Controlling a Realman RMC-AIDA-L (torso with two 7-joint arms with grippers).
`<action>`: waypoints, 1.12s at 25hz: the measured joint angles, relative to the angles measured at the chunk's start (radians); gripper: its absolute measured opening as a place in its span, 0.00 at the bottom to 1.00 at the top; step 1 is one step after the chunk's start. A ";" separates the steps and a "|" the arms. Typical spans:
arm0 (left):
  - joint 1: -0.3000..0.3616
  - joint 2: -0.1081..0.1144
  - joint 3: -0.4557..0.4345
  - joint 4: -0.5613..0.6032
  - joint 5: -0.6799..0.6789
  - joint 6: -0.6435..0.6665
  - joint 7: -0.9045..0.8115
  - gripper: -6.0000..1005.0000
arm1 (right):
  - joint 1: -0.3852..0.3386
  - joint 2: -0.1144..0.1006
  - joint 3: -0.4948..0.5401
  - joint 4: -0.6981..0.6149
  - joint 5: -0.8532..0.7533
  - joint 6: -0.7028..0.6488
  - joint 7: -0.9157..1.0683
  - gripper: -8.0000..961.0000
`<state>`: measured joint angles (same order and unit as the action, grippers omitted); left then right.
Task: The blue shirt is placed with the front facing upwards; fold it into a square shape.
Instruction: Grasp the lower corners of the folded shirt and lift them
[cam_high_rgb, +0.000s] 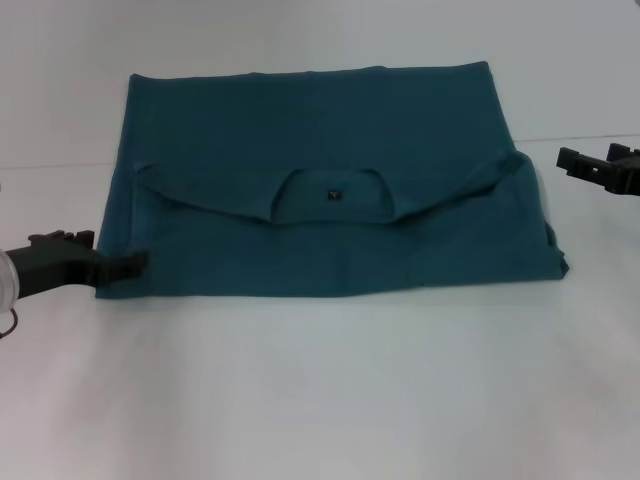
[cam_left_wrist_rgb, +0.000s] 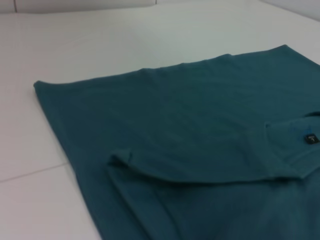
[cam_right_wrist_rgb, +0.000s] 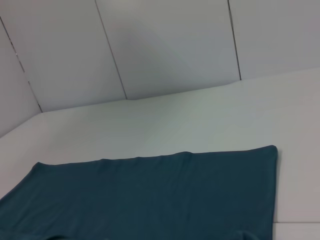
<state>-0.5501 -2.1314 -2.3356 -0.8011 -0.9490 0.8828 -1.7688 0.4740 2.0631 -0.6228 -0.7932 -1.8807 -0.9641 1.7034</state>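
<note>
A: Setting. We see a white table with pale wall panels rising behind it. Where does the garment lie?

B: The blue shirt lies flat at the middle of the table, folded across into a wide rectangle. The collar end is turned over onto the body, so the neck opening and its small dark neck label face up near the centre; both short sleeves are folded inward along the upper layer's edge. No lettering shows.

A: And the arms?

B: The left gripper sits low at the shirt's near left corner, its dark fingertips above the cloth edge. The jaws are open and pinch no fabric. The right gripper hangs near the shirt's right edge, apart from the cloth; its jaws are open too.

A: The wrist views?

B: Only shirt, table and wall; neither shows fingers.
</note>
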 joint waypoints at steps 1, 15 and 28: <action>0.000 0.002 -0.001 0.004 0.003 0.003 -0.005 0.88 | 0.000 0.000 0.000 0.001 0.000 0.001 0.000 0.96; 0.004 0.028 -0.012 0.069 0.006 0.014 -0.062 0.88 | -0.002 0.010 0.000 0.003 0.000 0.002 0.001 0.96; 0.011 0.032 -0.049 0.073 0.004 0.012 -0.176 0.88 | -0.003 0.018 0.000 0.004 0.000 0.006 0.001 0.96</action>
<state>-0.5394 -2.0997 -2.3842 -0.7283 -0.9454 0.8947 -1.9452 0.4708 2.0813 -0.6228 -0.7892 -1.8806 -0.9583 1.7043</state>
